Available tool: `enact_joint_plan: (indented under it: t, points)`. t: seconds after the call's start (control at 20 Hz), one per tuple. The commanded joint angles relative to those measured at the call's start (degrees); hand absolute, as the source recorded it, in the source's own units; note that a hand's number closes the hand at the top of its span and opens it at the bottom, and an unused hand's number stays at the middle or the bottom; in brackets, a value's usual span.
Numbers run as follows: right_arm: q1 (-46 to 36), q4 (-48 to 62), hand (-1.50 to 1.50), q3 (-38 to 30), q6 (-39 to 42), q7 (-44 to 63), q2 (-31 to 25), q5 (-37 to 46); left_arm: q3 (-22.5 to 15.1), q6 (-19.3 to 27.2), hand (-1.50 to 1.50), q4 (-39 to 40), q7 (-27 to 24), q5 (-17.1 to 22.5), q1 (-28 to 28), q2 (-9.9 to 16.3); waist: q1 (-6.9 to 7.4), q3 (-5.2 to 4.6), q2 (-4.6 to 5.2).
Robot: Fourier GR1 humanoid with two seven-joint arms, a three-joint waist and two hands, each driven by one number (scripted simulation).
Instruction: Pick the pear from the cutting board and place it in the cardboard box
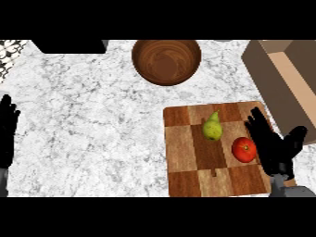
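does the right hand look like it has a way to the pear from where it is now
Probably yes. The right hand is open over the cutting board's right side, and the pear lies just to its left. The tomato sits beside the fingers, lower than the pear, so it may get nudged.

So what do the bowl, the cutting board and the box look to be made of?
The bowl looks like dark turned wood with a soft sheen: ringed grain shows inside. The cutting board looks like wood in light and dark checkered blocks. The box looks like plain matte brown cardboard.
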Motion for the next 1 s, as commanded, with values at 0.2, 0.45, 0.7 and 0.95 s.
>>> enact_joint_plan:
  t: [0.2, 0.45, 0.7, 0.95]
  points:
    - [-15.73, -7.98, -1.5, -8.13, -3.8, 5.66, -15.54, 6.46, -8.23, -10.81, 0.0, -7.99, -5.98, -5.75, -6.84, 4.01, -2.14, -0.52, -0.03]
    - [-16.04, -4.3, -1.5, -4.98, 2.15, 12.36, -27.13, 14.09, -12.56, -18.15, 0.0, -9.05, -6.7, -5.47, -11.48, 2.87, -1.55, -0.29, 0.8]
    - [-17.23, -4.16, -1.5, 0.55, 8.75, 5.23, -28.89, 19.79, -13.25, -19.43, 0.0, -7.77, -7.87, -7.04, -11.83, 1.22, -0.02, -0.19, 0.91]
    - [-22.34, -6.57, -1.5, 3.18, 17.69, 10.25, -33.33, 21.42, -13.33, -20.7, 0.0, -3.04, -10.94, -9.11, -13.08, -1.09, -0.35, -0.27, 0.94]
